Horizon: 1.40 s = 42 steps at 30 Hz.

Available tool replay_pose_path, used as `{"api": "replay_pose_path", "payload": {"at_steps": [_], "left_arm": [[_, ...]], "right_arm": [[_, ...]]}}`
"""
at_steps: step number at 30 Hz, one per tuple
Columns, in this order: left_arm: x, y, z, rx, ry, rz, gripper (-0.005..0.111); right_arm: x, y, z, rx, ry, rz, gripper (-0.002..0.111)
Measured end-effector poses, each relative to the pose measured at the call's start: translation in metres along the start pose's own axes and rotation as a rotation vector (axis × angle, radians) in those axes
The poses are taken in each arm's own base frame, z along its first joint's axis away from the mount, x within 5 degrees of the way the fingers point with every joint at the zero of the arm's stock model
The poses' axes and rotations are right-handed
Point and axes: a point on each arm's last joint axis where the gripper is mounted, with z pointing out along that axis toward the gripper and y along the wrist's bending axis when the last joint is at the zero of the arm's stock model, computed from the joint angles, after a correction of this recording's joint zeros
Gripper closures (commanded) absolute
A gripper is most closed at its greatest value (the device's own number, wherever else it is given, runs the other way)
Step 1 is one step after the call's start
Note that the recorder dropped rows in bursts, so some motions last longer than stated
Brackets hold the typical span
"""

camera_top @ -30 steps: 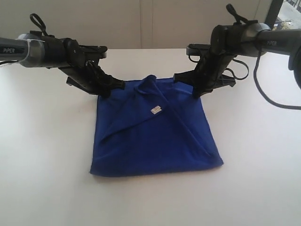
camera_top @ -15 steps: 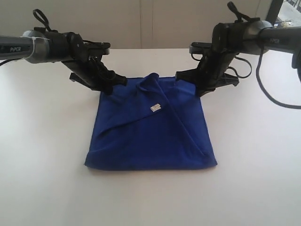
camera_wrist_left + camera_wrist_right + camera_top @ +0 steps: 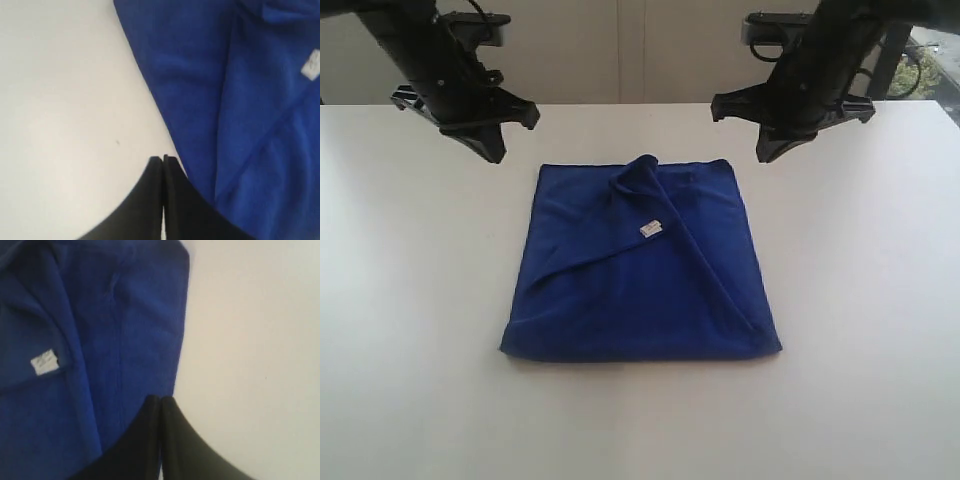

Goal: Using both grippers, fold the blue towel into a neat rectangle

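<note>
Clearly, the left pincer [image 3: 492,152] hangs over the worktop [image 3: 410,300] with jaws pressed tip to tip, nothing between them and nothing touched. The right pincer [image 3: 766,153] is the same: jaws together, empty, clear of the cloth. The blue towel [image 3: 640,285] lies flat on the worktop between and below the two, each far corner near a tip but apart from it. In both wrist views the towel's edge runs just beside the closed tips. Folded flaps overlap on top, with a small bunch at the far edge. The white tag [image 3: 651,230] sits about midway between them.
</note>
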Motion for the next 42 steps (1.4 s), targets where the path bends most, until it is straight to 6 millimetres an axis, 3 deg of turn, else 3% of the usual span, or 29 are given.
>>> {"api": "replay_pose_path", "payload": {"at_steps": [5, 9, 14, 17, 24, 32, 42], "left_arm": [[0.033, -0.018, -0.022, 0.01, 0.06, 0.019, 0.107], [0.063, -0.042, -0.023, 0.036, 0.099, 0.056, 0.107], [0.095, -0.073, 0.007, 0.081, 0.125, 0.099, 0.107], [0.108, -0.081, 0.024, 0.084, 0.116, 0.105, 0.107], [0.129, -0.076, 0.061, 0.058, 0.101, 0.053, 0.107], [0.134, -0.072, 0.087, 0.045, 0.105, 0.038, 0.107], [0.136, -0.07, 0.097, 0.024, 0.14, 0.066, 0.107]], "right_arm": [[0.045, 0.001, -0.025, -0.014, 0.01, -0.03, 0.108], [0.083, 0.009, -0.031, -0.033, 0.021, -0.055, 0.108], [0.116, 0.022, -0.011, -0.065, 0.059, -0.07, 0.108], [0.129, 0.025, 0.006, -0.066, 0.075, -0.079, 0.108], [0.145, 0.029, 0.041, -0.067, 0.087, -0.061, 0.108], [0.156, 0.024, 0.071, -0.043, 0.15, -0.051, 0.108], [0.157, 0.023, 0.075, -0.039, 0.164, -0.053, 0.108]]}}
